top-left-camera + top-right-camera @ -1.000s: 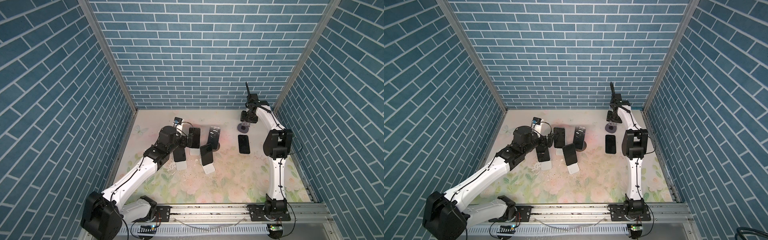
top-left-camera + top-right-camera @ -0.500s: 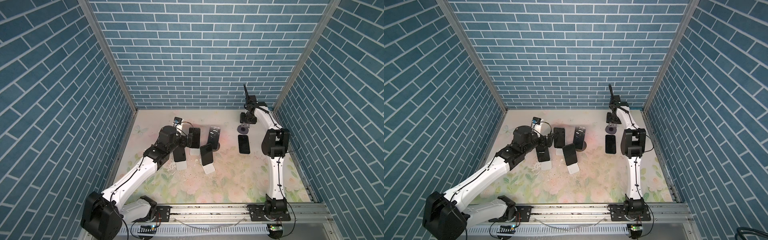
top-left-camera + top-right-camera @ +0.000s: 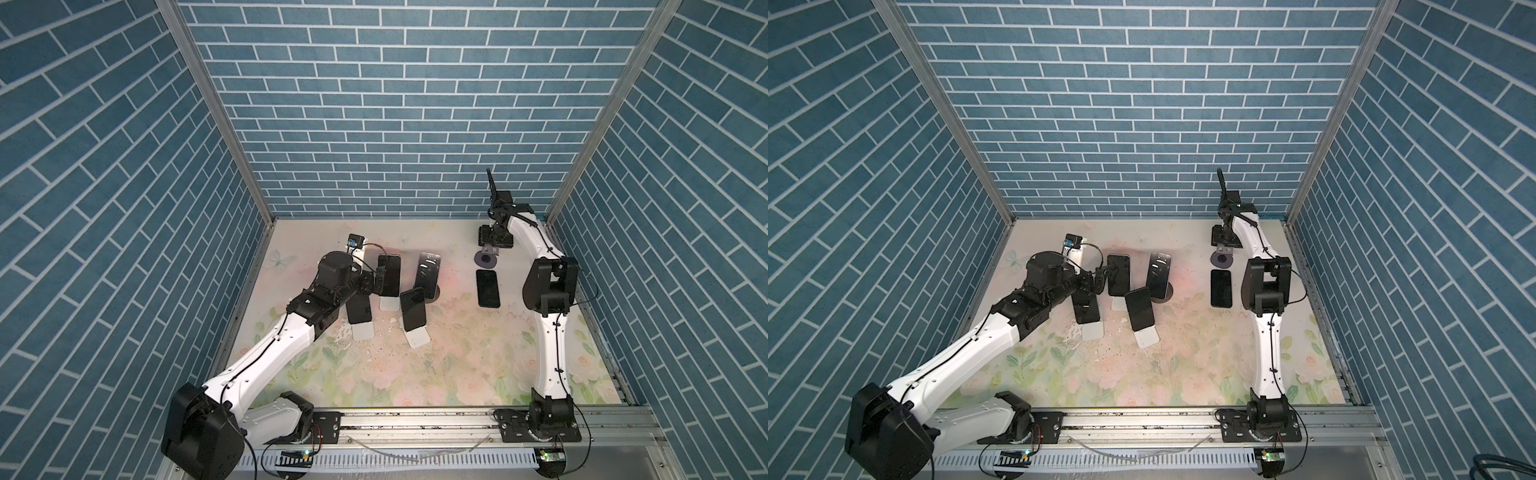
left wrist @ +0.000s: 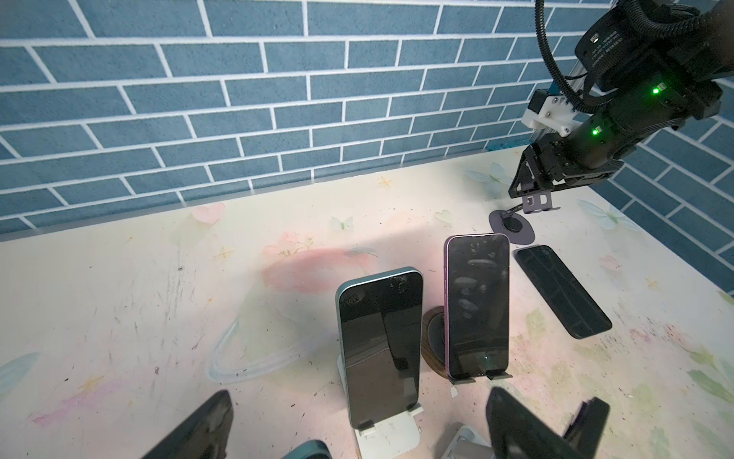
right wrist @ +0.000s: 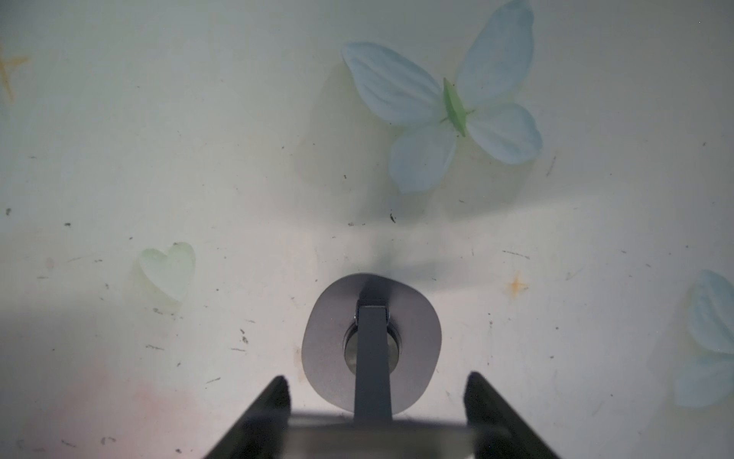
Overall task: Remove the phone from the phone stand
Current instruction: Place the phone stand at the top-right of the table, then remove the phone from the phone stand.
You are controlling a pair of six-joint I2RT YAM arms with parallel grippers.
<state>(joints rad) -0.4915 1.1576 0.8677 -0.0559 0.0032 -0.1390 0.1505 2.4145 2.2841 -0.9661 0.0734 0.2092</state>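
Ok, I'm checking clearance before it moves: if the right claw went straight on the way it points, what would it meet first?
The empty grey phone stand: its arm sits between the fingers of the right claw, so contact looks near-immediate, though depth is unclear.

The phone (image 4: 562, 290) looks glossy, the stand (image 5: 325, 349) matt metal.

Your right gripper (image 3: 493, 245) hangs directly over the grey phone stand (image 3: 486, 261); just beyond the stand from it, toward the arm's base, the dark phone (image 3: 487, 288) lies flat.
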